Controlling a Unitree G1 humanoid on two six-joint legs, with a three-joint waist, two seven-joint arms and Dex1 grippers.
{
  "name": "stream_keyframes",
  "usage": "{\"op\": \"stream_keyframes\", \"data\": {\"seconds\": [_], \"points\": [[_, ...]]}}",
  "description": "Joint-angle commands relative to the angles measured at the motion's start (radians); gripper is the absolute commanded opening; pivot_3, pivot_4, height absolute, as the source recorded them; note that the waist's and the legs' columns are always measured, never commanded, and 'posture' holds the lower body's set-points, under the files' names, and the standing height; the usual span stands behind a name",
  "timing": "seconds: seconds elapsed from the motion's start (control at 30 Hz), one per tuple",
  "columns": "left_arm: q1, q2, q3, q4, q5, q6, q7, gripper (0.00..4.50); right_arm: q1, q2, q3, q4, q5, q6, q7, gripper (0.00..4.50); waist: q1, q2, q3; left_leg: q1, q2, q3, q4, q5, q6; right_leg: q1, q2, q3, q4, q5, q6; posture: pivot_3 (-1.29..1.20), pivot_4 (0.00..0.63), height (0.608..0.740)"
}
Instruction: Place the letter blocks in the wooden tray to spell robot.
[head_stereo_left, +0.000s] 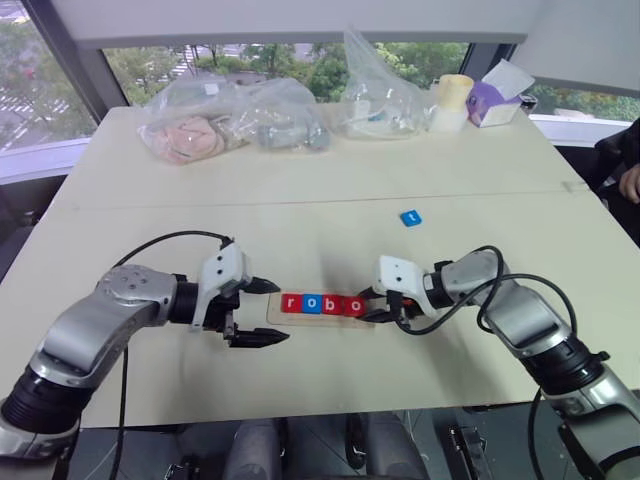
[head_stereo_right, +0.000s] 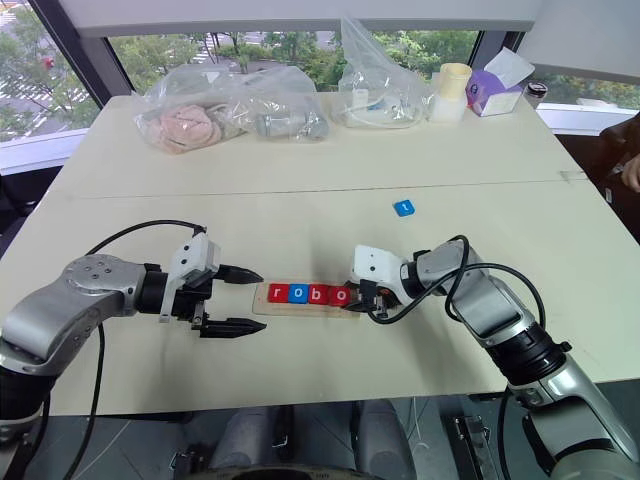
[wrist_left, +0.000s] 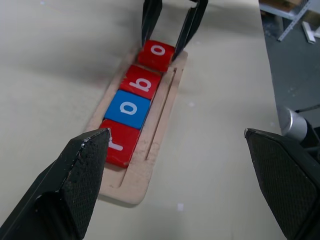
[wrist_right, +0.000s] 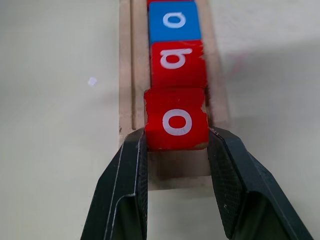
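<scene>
The wooden tray (wrist_left: 131, 182) lies at the table's near middle. Four letter blocks sit in a row in it: a red r (wrist_left: 117, 145), a blue o (wrist_left: 128, 108), a red b (wrist_left: 141, 82) and a red o (wrist_right: 176, 120). My right gripper (wrist_right: 176, 139) is shut on that last red o at the tray's right end, one finger on each side. At the tray's left end my left gripper (head_stereo_left: 282, 312) stands open and holds nothing. A blue t block (head_stereo_left: 410, 217) lies alone on the table, farther back and to the right.
Clear plastic bags (head_stereo_left: 232, 125) with soft items line the far edge, beside a pale roll (head_stereo_left: 452, 102) and a purple tissue box (head_stereo_left: 492, 100). A person's hand (head_stereo_left: 630, 183) shows at the right edge. Bare tabletop surrounds the tray.
</scene>
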Motion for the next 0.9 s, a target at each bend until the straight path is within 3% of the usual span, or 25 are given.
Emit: {"op": "stream_keyframes", "data": {"seconds": [0.03, 0.67, 0.7, 0.83, 0.9], "points": [[0.002, -0.004, 0.025, -0.031, -0.017, 0.004, 0.014, 4.50, -0.011, 0.010, 0.001, -0.002, -0.018, -0.012, -0.015, 1.12, 0.000, 0.000, 0.000, 0.000, 0.000, 0.000, 0.000, 0.000, 0.000, 0.000, 0.000, 0.000, 0.000, 0.000, 0.000, 0.00, 0.150, 0.739], [0.000, -0.016, 0.028, -0.018, -0.023, 0.004, 0.047, 4.50, -0.009, 0.059, 0.015, -0.029, -0.036, 0.023, -0.050, 1.12, -0.001, 0.000, 0.000, 0.000, 0.000, 0.000, 0.000, 0.000, 0.000, 0.000, 0.000, 0.000, 0.000, 0.000, 0.000, 0.00, 0.150, 0.739], [0.000, -0.017, 0.027, -0.017, -0.022, 0.003, 0.048, 4.50, -0.008, 0.056, 0.015, -0.034, -0.034, 0.023, -0.047, 2.20, -0.001, 0.000, 0.000, 0.000, 0.000, 0.000, 0.000, 0.000, 0.000, 0.000, 0.000, 0.000, 0.000, 0.000, 0.000, 0.00, 0.150, 0.739], [0.000, -0.018, 0.027, -0.012, -0.020, -0.001, 0.046, 4.50, -0.032, 0.060, -0.027, -0.081, -0.002, 0.040, -0.059, 4.13, 0.000, 0.000, 0.000, 0.000, 0.000, 0.000, 0.000, 0.000, 0.000, 0.000, 0.000, 0.000, 0.000, 0.000, 0.000, 0.00, 0.150, 0.739], [-0.003, -0.018, 0.027, -0.005, -0.018, -0.004, 0.045, 4.50, -0.059, 0.078, -0.070, -0.111, 0.039, 0.083, -0.073, 4.13, -0.001, 0.000, 0.000, 0.000, 0.000, 0.000, 0.000, 0.000, 0.000, 0.000, 0.000, 0.000, 0.000, 0.000, 0.000, 0.00, 0.150, 0.739]]}}
